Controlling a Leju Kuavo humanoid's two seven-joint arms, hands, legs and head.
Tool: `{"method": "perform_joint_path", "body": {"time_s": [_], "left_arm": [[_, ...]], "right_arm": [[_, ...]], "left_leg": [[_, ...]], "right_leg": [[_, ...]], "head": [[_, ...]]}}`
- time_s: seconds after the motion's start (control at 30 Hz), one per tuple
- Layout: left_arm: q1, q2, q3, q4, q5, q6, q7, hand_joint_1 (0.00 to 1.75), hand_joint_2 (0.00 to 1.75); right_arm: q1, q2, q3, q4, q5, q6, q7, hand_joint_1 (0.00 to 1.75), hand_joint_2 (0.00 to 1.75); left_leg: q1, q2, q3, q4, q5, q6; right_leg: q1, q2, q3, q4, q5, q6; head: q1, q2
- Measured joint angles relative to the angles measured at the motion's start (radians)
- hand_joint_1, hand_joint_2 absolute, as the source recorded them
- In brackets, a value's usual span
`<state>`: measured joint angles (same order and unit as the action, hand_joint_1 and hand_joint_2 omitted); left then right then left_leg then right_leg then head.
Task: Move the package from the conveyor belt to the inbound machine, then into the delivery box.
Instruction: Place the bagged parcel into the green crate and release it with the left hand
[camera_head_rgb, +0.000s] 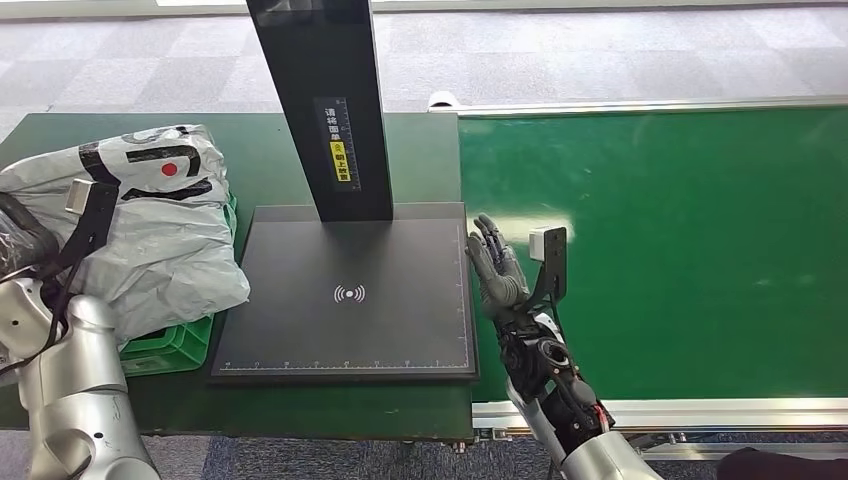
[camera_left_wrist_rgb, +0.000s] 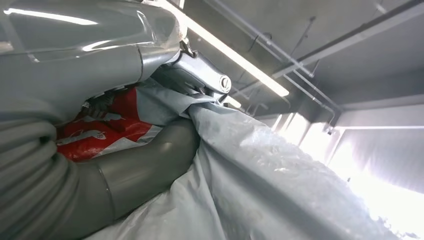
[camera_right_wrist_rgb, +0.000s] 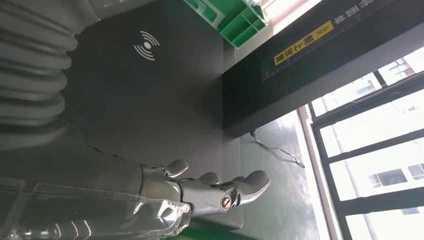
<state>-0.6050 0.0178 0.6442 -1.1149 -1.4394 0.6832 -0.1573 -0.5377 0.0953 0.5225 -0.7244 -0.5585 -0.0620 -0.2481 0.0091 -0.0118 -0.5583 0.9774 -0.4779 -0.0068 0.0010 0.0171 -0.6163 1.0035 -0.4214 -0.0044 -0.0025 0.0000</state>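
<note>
Two of the three stations look finished with, by my reading: the conveyor belt (camera_head_rgb: 660, 250) on the right of the head view carries no parcel, and the inbound machine (camera_head_rgb: 350, 300), the dark scan plate with the wave mark at centre frame, lies bare under its black post (camera_head_rgb: 320, 100).

The package (camera_head_rgb: 150, 230), a grey poly bag with black print and a red dot, sits at the left of the head view on top of the green delivery box (camera_head_rgb: 175, 350); you can see the crate's rim poking out beneath it at lower left. It rides high and crumpled over the crate, so I can't tell you whether it has settled inside or merely rests on top.

Your left hand (camera_left_wrist_rgb: 145, 165) is pressed against the bag in the left wrist view, thumb across grey film and a red printed patch. Whether it grips or merely lies against the bag, I cannot tell.

Your right hand (camera_head_rgb: 497, 270) stands just beside the plate's right edge, fingers straight and apart, holding nothing.

Judgement: the task is near its end. What's left is letting go on the left and confirming the bag sits down in the crate.
</note>
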Motion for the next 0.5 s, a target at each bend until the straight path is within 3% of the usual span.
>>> {"method": "perform_joint_path", "body": {"time_s": [0.03, 0.07, 0.27, 0.43, 0.5], "left_arm": [[-0.006, 0.001, 0.006, 0.014, 0.009, 0.0, -0.008, 0.03, 1.75], [-0.012, 0.002, 0.014, 0.029, 0.019, 0.0, -0.018, 0.0, 1.75], [-0.044, 0.003, 0.057, 0.123, 0.129, 0.0, -0.115, 0.0, 1.75], [-0.065, -0.01, 0.107, 0.191, 0.296, 0.0, -0.292, 0.0, 1.75], [-0.073, -0.02, 0.131, 0.206, 0.441, -0.02, -0.399, 0.0, 1.75]], "right_arm": [[0.001, -0.002, 0.003, -0.003, -0.009, 0.009, 0.0, 0.0, 0.0], [0.002, -0.004, 0.008, -0.007, -0.015, 0.021, 0.0, 0.0, 0.0], [0.0, -0.019, 0.039, -0.021, -0.011, 0.049, -0.014, 0.0, 0.0], [-0.018, -0.035, 0.061, -0.045, 0.045, -0.001, -0.084, 0.0, 0.0], [-0.028, -0.043, 0.064, -0.066, 0.069, -0.022, -0.105, 0.0, 0.0]], "left_leg": [[0.0, 0.0, 0.0, 0.0, 0.0, 0.0], [0.0, 0.0, 0.0, 0.0, 0.0, 0.0], [0.0, 0.0, 0.0, 0.0, 0.0, 0.0], [0.0, 0.0, 0.0, 0.0, 0.0, 0.0], [0.0, 0.0, 0.0, 0.0, 0.0, 0.0]], "right_leg": [[0.0, 0.0, 0.0, 0.0, 0.0, 0.0], [0.0, 0.0, 0.0, 0.0, 0.0, 0.0], [0.0, 0.0, 0.0, 0.0, 0.0, 0.0], [0.0, 0.0, 0.0, 0.0, 0.0, 0.0], [0.0, 0.0, 0.0, 0.0, 0.0, 0.0]], "head": [[0.0, 0.0], [0.0, 0.0], [0.0, 0.0], [0.0, 0.0], [0.0, 0.0]]}}
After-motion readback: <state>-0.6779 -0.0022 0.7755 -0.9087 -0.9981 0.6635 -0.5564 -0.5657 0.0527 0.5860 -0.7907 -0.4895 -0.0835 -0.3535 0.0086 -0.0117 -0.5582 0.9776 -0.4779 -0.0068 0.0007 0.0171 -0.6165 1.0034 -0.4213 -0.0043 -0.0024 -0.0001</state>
